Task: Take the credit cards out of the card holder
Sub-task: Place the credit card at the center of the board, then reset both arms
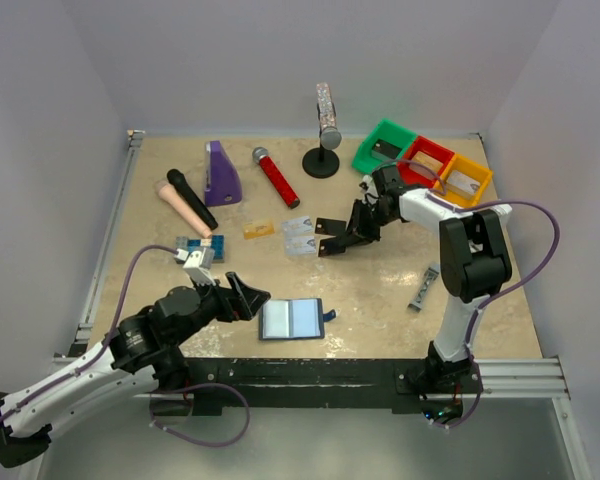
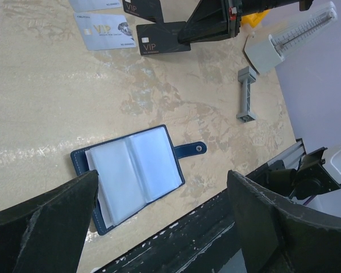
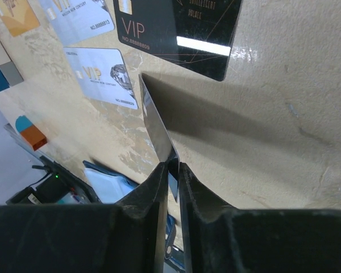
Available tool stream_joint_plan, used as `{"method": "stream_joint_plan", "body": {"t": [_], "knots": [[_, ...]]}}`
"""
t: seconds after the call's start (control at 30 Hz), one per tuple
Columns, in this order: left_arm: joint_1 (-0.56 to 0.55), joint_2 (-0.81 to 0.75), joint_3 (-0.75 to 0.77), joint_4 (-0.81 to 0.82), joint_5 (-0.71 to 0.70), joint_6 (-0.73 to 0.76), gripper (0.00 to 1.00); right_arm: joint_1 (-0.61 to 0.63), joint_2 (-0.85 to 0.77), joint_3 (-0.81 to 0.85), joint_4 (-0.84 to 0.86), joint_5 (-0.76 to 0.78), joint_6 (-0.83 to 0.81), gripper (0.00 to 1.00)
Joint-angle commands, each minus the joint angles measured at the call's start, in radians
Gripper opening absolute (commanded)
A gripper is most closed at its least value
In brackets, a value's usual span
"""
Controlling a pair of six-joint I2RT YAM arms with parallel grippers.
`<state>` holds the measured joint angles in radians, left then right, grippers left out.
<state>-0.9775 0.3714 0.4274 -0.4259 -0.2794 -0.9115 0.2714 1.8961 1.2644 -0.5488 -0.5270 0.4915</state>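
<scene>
The card holder point(image 1: 291, 319) point(image 2: 133, 173) lies open near the front edge, its pale pockets up and its snap tab to the right. My left gripper point(image 1: 248, 297) point(image 2: 162, 227) hovers wide open just left of it, holding nothing. Behind it lie an orange-gold card point(image 1: 258, 229), two silvery cards point(image 1: 299, 235) point(image 3: 99, 77) and a black card point(image 1: 330, 225) point(image 3: 176, 25). My right gripper point(image 1: 342, 240) point(image 3: 173, 168) has another dark card point(image 3: 156, 128) standing edge-on between its fingers. The jaws are a little apart, and the card leans on the left finger.
A studded blue block point(image 1: 200, 247) sits left of the cards. Further back are a purple holder point(image 1: 221, 173), black and red microphones point(image 1: 276, 177) and a stand point(image 1: 323, 150). Green, red and yellow bins point(image 1: 425, 160) stand back right. A grey clamp point(image 1: 425, 287) lies right.
</scene>
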Motion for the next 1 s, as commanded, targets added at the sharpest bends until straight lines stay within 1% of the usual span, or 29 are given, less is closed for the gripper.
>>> {"method": "stream_joint_plan", "body": {"t": [0.0, 0.17, 0.27, 0.4, 0.53, 0.6, 0.73, 0.87, 0.93, 0.97], "knots": [[0.000, 0.008, -0.006, 0.042, 0.017, 0.020, 1.00, -0.009, 0.000, 0.035, -0.020, 0.024, -0.013, 0.20], [0.000, 0.017, -0.001, 0.042, 0.016, 0.025, 1.00, -0.017, -0.029, 0.026, -0.025, 0.048, -0.002, 0.37], [0.000, 0.017, 0.004, 0.041, 0.016, 0.025, 1.00, -0.047, -0.077, 0.001, -0.010, 0.053, 0.024, 0.45], [0.000, 0.003, 0.005, 0.018, -0.001, 0.014, 1.00, -0.063, -0.210, -0.036, -0.010, 0.096, 0.035, 0.52], [0.000, 0.000, 0.022, -0.066, -0.075, -0.029, 1.00, -0.035, -0.403, -0.135, 0.030, 0.146, 0.045, 0.54], [0.000, 0.018, 0.051, -0.143, -0.131, -0.076, 1.00, 0.049, -0.515, -0.193, 0.038, 0.209, 0.013, 0.54], [0.000, 0.072, 0.099, -0.284, -0.205, -0.167, 1.00, 0.259, -0.730, -0.342, 0.062, 0.404, -0.051, 0.54], [0.000, 0.087, 0.096, -0.338, -0.199, -0.207, 1.00, 0.391, -0.952, -0.543, 0.128, 0.496, -0.012, 0.54], [0.000, 0.071, 0.080, -0.336, -0.196, -0.217, 1.00, 0.455, -1.040, -0.603, 0.121, 0.559, 0.004, 0.54], [0.000, 0.063, 0.071, -0.335, -0.196, -0.219, 1.00, 0.489, -1.072, -0.615, 0.089, 0.606, 0.015, 0.54]]}}
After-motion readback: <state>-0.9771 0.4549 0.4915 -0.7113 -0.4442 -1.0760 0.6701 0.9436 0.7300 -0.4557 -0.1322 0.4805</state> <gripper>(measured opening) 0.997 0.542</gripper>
